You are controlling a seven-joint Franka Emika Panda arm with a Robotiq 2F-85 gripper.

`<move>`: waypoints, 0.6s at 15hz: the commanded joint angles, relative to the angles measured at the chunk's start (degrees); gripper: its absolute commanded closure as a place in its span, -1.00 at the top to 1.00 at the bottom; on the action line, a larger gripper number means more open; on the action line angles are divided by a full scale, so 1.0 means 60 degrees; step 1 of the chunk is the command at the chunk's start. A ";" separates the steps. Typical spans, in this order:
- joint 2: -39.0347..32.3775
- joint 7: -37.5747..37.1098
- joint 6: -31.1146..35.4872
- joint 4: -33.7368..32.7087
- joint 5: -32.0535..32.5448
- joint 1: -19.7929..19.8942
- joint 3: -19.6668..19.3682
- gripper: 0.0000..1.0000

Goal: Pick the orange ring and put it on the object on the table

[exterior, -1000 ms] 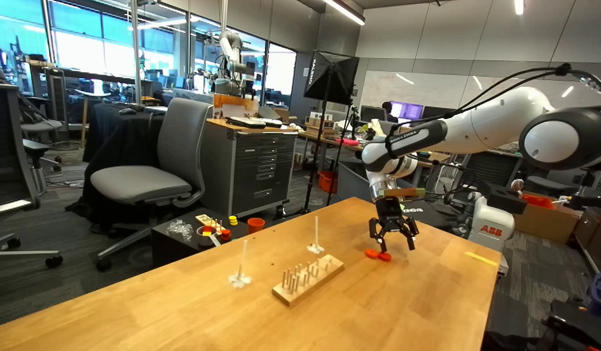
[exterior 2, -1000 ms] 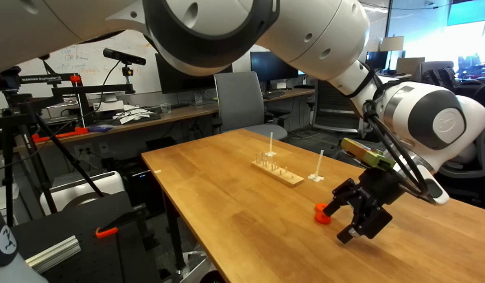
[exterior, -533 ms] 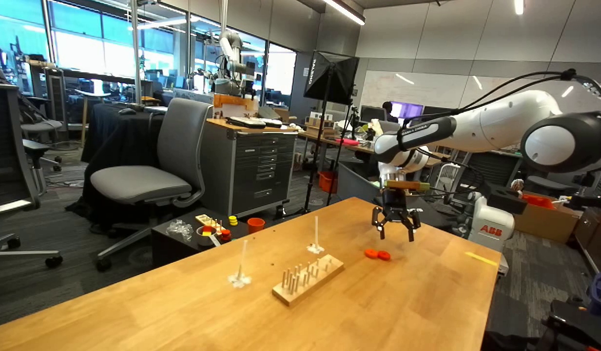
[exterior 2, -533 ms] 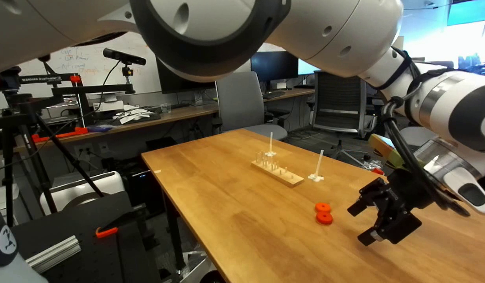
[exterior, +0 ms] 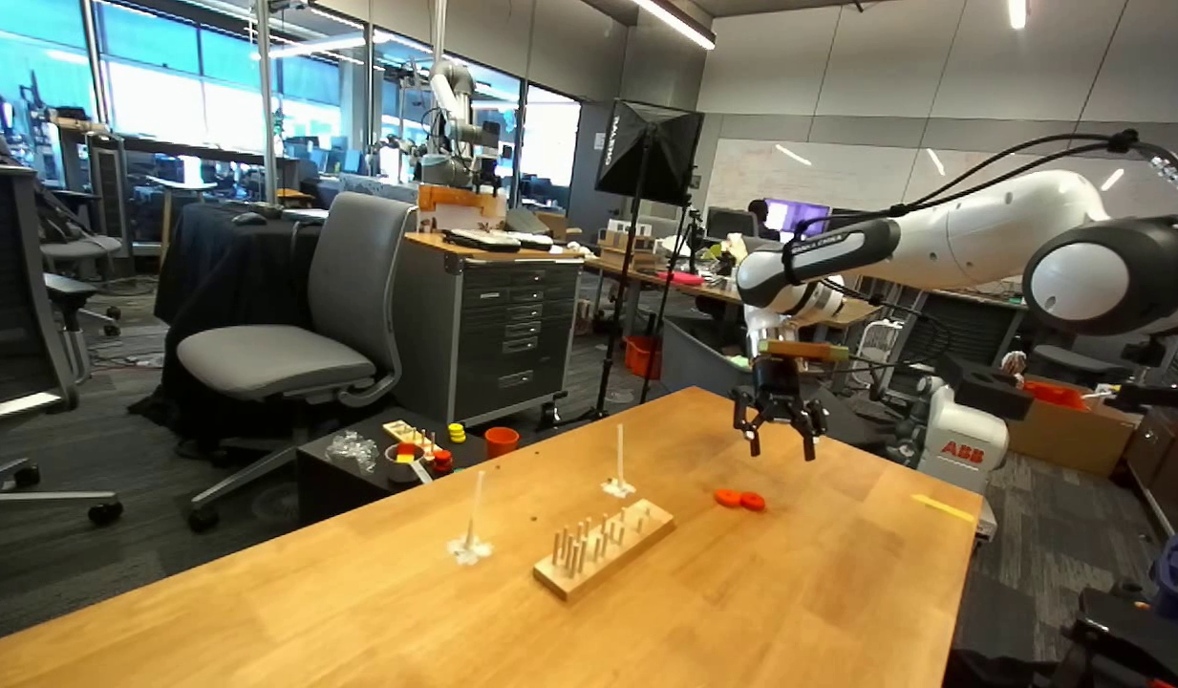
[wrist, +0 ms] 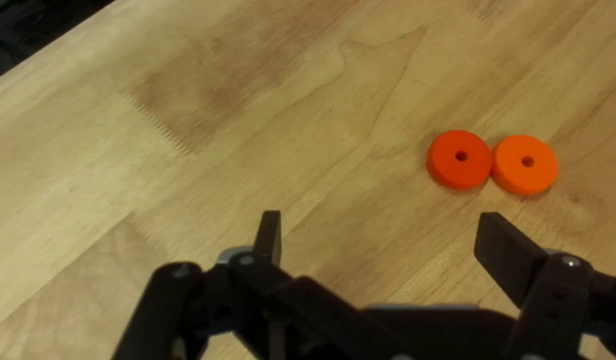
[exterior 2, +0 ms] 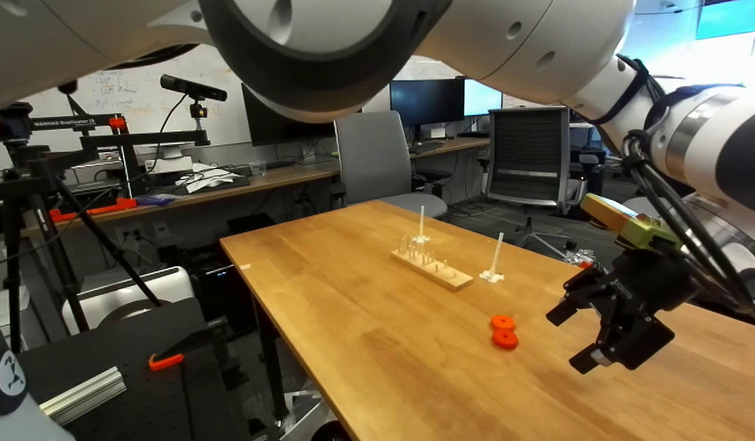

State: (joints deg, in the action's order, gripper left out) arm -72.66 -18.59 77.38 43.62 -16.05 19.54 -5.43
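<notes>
The orange ring lies flat on the table, touching the small red piece. In the wrist view the orange ring is at the right, with the red piece just left of it. Both also show in an exterior view, the orange ring nearer the board. The wooden board with thin pegs lies on the table in both exterior views. My gripper is open and empty, above the table and to one side of the ring. Its fingers frame bare wood.
Two thin upright rods on small feet, the near one and the far one, stand beside the board. A low black stand with an orange cup is beside the table. The table edge shows in the wrist view.
My gripper has risen and moved away from the two round pieces; one finger was at the red piece a second ago. The red piece has shifted very slightly. The fingers stay open.
</notes>
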 commanded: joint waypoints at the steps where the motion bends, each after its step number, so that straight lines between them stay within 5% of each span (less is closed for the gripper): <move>1: 0.0634 0.0871 -0.0182 0.0377 0.0902 -0.0723 -0.0185 1.00; 9: 0.1904 0.0881 0.2187 0.2327 0.2680 -0.2581 -0.0415 1.00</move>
State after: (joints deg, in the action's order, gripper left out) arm -66.29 -13.98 85.95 48.60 -3.62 7.89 -6.41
